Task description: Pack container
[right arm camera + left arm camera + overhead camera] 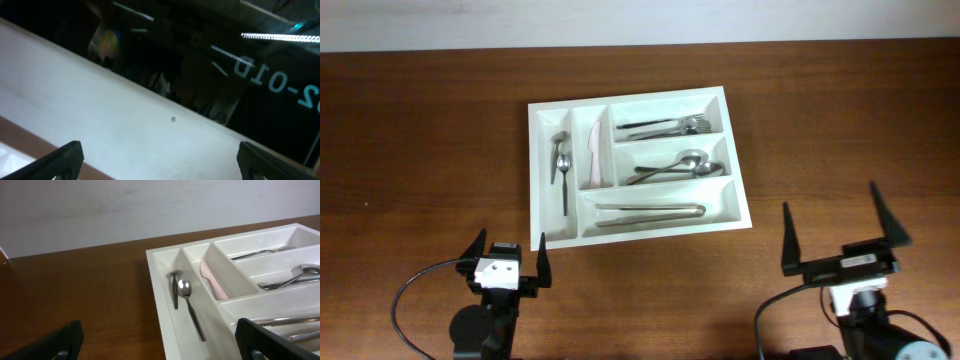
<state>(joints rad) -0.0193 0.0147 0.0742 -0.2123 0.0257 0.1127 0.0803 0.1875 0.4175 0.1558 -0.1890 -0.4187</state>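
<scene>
The left gripper (510, 255) is spread wide and empty, just short of the near-left corner of the large white rectangular plastic cutlery tray (720, 205). The right gripper (835, 228), likewise spread and empty, sits farther off, beyond the tray's near-right corner, over the brown wooden table (420, 150).

The surface (420, 130) under the left fingers (543, 262) and right fingers (787, 240) is brown wood with fine straight grain and a soft satin sheen. Both pairs of fingers are black, matt and plastic-looking. Ahead of the left fingers, the tray (720, 203) is white plastic, smooth and faintly glossy, with rounded moulded walls. Nearest those fingers, the small spoons (185, 287) are polished metal with bright highlights. Just beyond them, the knife (212, 280) is pale pink plastic, matt. Farther off, the forks (670, 127), big spoons (680, 165) and tongs (650, 211) are shiny metal. Past the tray, the wall (100, 215) looks white, matt and faintly smudged.
</scene>
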